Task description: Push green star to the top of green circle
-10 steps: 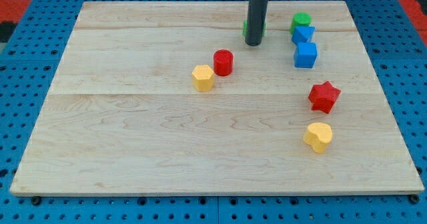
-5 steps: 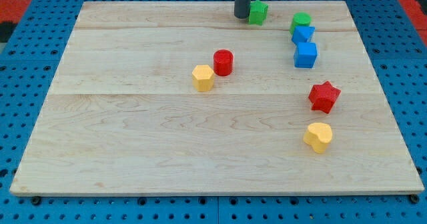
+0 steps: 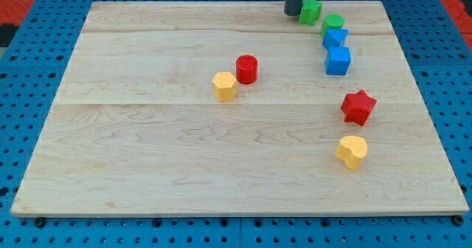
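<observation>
The green star (image 3: 310, 10) lies near the board's top edge, just up and left of the green circle (image 3: 333, 22), close to it or touching. My tip (image 3: 293, 13) stands against the star's left side. The rod runs up out of the view's top.
Two blue blocks (image 3: 335, 38) (image 3: 338, 60) sit in a column right below the green circle. A red star (image 3: 358, 106) and a yellow heart (image 3: 352, 151) lie lower at the right. A red cylinder (image 3: 246, 69) and a yellow hexagon (image 3: 224, 85) sit mid-board. The wooden board (image 3: 147, 152) rests on a blue pegboard.
My tip has moved up and then right along the board's top, pushing the green star rightward until it sits by the green circle's upper left.
</observation>
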{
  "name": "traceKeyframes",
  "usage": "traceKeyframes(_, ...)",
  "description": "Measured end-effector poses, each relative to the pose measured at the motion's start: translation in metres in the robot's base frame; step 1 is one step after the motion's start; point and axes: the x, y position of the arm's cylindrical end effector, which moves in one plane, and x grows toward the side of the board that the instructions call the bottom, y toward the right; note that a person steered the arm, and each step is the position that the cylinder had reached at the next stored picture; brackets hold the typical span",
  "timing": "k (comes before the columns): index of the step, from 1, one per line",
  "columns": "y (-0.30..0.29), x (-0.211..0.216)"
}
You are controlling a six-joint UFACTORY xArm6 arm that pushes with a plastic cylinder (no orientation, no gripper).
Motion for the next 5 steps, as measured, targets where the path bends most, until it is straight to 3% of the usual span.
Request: traceKeyframes(5,0.014,-0.004)
